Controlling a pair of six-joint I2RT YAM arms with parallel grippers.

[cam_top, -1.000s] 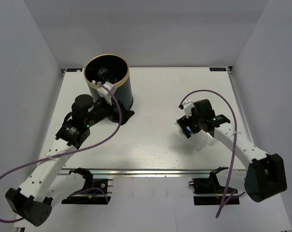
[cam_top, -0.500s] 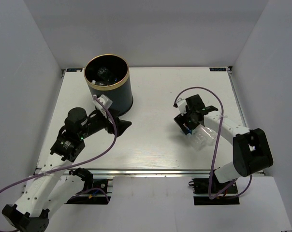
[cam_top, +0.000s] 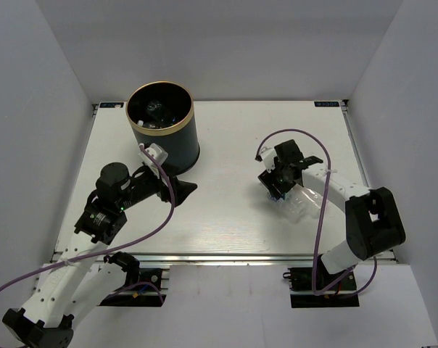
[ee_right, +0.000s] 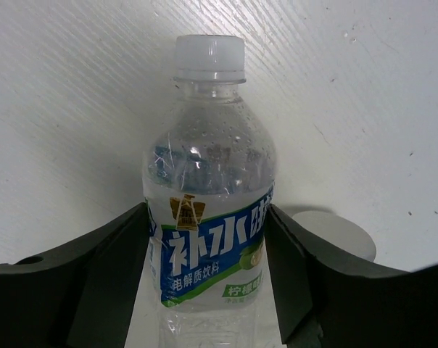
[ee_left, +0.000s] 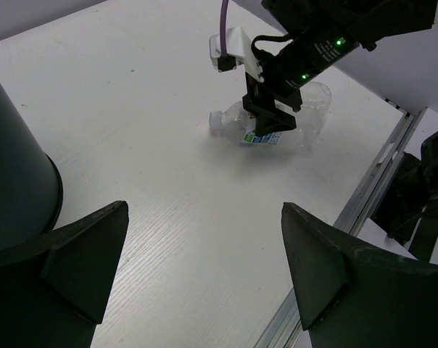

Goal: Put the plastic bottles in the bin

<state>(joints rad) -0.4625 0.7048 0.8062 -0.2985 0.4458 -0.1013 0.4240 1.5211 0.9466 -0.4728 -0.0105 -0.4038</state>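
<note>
A clear plastic bottle [ee_right: 212, 210] with a blue label and a white cap lies on its side on the table's right half [cam_top: 297, 204]. My right gripper [ee_right: 208, 268] is down over it, and its black fingers [ee_right: 114, 275] press the label from both sides. The left wrist view shows the same bottle [ee_left: 310, 109] under the right gripper [ee_left: 268, 127]. The dark bin [cam_top: 163, 134] with a gold rim stands at the back left, with bottles lying inside it. My left gripper [cam_top: 181, 188] hangs open and empty in front of the bin, above bare table [ee_left: 204, 261].
The bin's dark wall [ee_left: 16, 188] fills the left edge of the left wrist view. A metal rail [cam_top: 219, 255] runs along the table's near edge. Grey walls close in the table on three sides. A pale round shape [ee_right: 335, 232] shows beside the bottle.
My right gripper has shifted left over the bottle and its jaws have narrowed onto it. The left arm drew back from the bin's rim a second ago, then stayed still.
</note>
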